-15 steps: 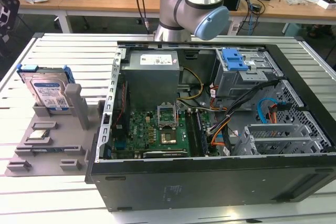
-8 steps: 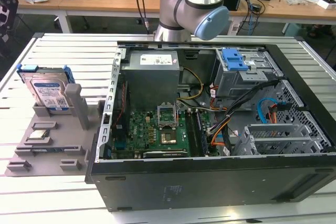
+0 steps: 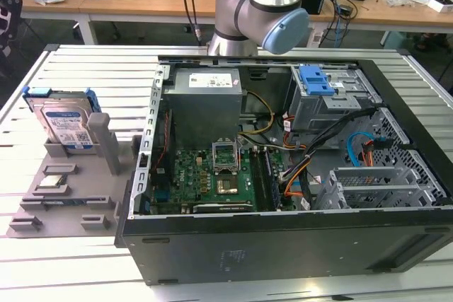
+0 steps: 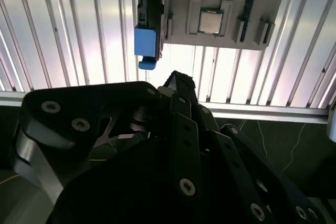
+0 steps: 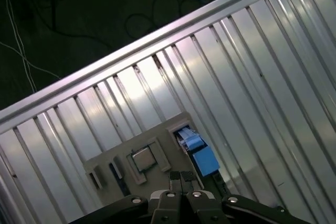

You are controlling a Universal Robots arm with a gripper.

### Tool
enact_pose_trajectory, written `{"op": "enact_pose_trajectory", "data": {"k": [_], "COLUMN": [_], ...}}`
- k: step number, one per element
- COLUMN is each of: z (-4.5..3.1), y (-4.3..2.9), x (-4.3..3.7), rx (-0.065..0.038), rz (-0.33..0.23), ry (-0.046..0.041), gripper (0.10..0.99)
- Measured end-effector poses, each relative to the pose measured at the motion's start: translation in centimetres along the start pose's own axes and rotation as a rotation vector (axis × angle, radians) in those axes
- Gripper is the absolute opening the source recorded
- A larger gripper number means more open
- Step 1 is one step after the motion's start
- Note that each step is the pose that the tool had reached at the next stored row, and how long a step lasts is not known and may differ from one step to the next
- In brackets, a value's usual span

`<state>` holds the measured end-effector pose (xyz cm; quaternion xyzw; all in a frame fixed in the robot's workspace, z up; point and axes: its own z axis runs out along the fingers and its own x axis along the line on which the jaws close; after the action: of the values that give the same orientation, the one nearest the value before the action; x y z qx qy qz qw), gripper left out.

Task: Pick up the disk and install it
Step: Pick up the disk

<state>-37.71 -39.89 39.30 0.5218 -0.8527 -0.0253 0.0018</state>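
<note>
The disk (image 3: 64, 122) is a silver hard drive with a white-and-blue label and blue rails. It stands on edge in a slot of the grey holder tray (image 3: 42, 210) at the exterior view's left. In both wrist views it appears edge-on from well above, as a blue end piece (image 4: 145, 43) (image 5: 198, 153). My gripper (image 5: 181, 178) (image 4: 176, 78) hangs high over the tray near the disk, touching nothing. Its black fingers are pressed together, shut and empty.
An open computer case (image 3: 283, 245) takes up the middle and the exterior view's right, with a motherboard (image 3: 212, 175), cables and a grey drive cage topped by a blue latch (image 3: 315, 79). A small square chip (image 4: 211, 22) (image 5: 142, 158) lies in the tray. The ribbed aluminium table (image 3: 92, 76) lies beneath.
</note>
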Motion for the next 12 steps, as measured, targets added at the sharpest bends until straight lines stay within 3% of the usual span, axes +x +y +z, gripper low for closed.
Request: {"op": "enact_pose_trajectory", "data": {"k": [12], "z": [0.0], "y": [0.0], "x": [0.0], "rx": [-0.003], "rz": [-0.129], "ry": [0.0058], "gripper": [0.106]}}
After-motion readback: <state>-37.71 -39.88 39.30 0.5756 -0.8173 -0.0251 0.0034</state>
